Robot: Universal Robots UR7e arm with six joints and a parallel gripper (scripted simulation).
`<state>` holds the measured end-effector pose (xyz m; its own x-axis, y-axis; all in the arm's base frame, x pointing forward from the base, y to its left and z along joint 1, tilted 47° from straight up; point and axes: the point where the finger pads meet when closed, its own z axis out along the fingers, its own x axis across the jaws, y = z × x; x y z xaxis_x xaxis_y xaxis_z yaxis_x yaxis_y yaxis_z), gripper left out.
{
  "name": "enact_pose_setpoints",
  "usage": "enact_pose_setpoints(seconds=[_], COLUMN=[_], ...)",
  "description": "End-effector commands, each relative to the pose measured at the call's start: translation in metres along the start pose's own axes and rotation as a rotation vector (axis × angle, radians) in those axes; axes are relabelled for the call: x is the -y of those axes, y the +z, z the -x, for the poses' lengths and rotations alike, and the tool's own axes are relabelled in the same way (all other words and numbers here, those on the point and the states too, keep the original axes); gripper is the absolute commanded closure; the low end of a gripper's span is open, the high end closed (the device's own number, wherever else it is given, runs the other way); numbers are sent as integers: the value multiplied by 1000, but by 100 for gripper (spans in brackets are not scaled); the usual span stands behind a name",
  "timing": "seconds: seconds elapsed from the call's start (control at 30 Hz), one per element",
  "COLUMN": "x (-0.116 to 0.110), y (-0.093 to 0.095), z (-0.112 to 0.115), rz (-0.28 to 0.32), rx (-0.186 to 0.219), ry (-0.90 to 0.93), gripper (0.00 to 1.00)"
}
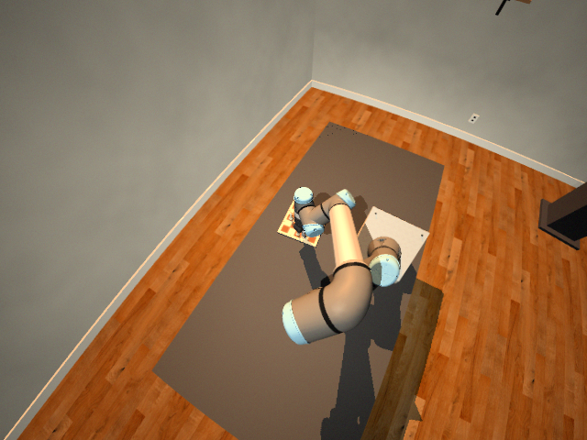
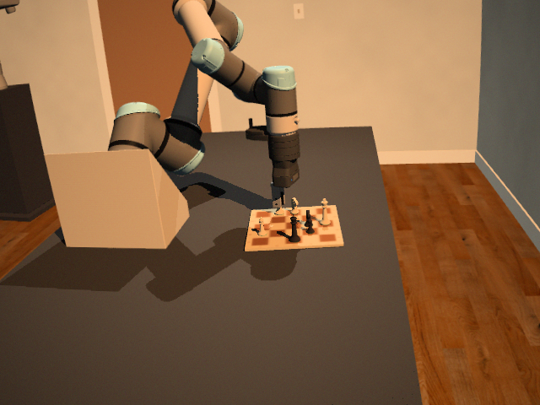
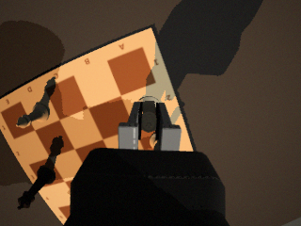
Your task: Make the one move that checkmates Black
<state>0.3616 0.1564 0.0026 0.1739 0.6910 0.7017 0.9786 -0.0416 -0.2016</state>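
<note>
A small chessboard (image 2: pixel 327 239) (image 3: pixel 128 66) (image 1: pixel 287 221) lies on the dark table. My gripper (image 2: pixel 278 203) (image 3: pixel 149 113) stands upright over the board's far left edge and is shut on a small white piece (image 2: pixel 278 212) (image 3: pixel 149 121) whose base is at the board's surface. A white knight (image 2: pixel 294 203) stands just right of it. A tall white piece (image 2: pixel 324 212) is at the far right and a white pawn (image 2: pixel 261 226) is at the left. Two black pieces (image 2: pixel 294 229) (image 2: pixel 309 222) stand mid-board. In the top view the wrist hides the gripper.
A cream box-shaped pedestal (image 2: pixel 109 196) (image 1: pixel 400 227) carrying the arm's base stands left of the board in the exterior view. The table (image 2: pixel 218 326) ends a short way to the right of the board, above the wooden floor (image 2: pixel 457 261).
</note>
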Motion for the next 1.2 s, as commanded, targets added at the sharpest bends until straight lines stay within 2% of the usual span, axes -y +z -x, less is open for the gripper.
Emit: enact_pose_setpoints(seconds=[0.0,0.23,0.3,0.73,0.97,1.17], x=[0,0,0,0,0,0], y=[-1,-8,-15,-87,-99,-100], z=[0,0,0,0,0,0], rz=[1,1,1,1,1,1], rx=[0,0,0,0,0,0], ry=[0,0,0,0,0,0], gripper=[100,100,100,100,100,100])
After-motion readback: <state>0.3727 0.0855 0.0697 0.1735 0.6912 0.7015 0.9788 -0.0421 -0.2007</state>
